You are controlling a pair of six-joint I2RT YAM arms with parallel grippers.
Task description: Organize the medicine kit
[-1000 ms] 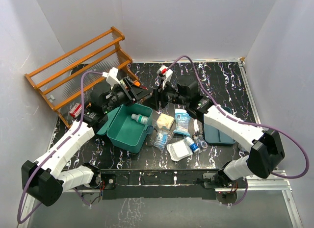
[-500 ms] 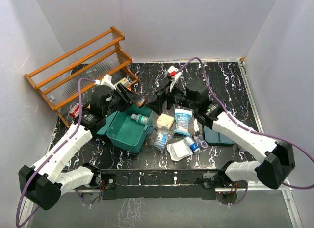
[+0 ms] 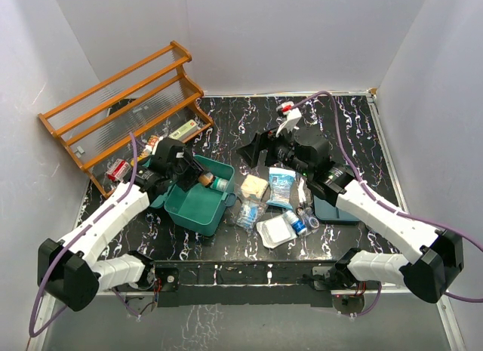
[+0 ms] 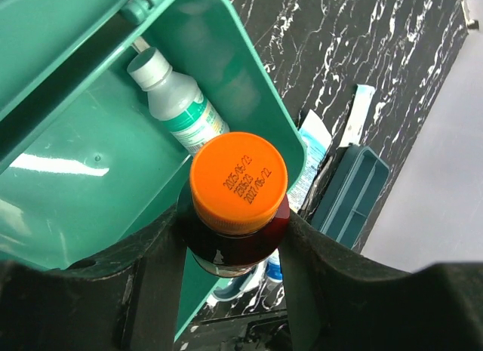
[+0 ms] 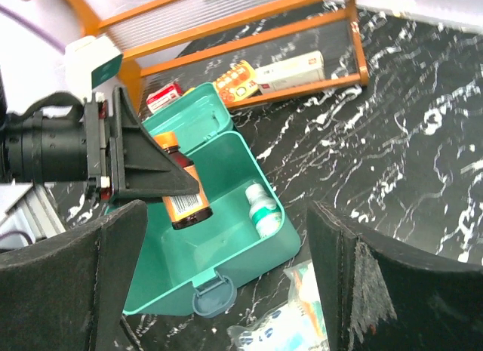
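Tabletop (image 3: pixel 355 124): black marble pattern with white veins.
Wooden rack (image 3: pixel 121 102): orange, slatted, standing at the far left.
At the rack's foot: white carton (image 3: pixel 185 130), orange blister pack (image 5: pixel 235 79), red box (image 3: pixel 115 170).
Divided tray (image 3: pixel 332 209): teal, shallow, at the right, partly hidden.
Centre: cream square pad (image 3: pixel 253 186) just beside a blue-and-white sachet (image 3: pixel 281 186).
Near edge: clear pouch (image 3: pixel 247 213), flat white pack (image 3: pixel 276 232), small blue-capped bottle (image 3: pixel 296 223), close together.

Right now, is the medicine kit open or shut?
Open: the medicine kit has its lid tilted back, the inside is exposed, and a white bottle lies in it.
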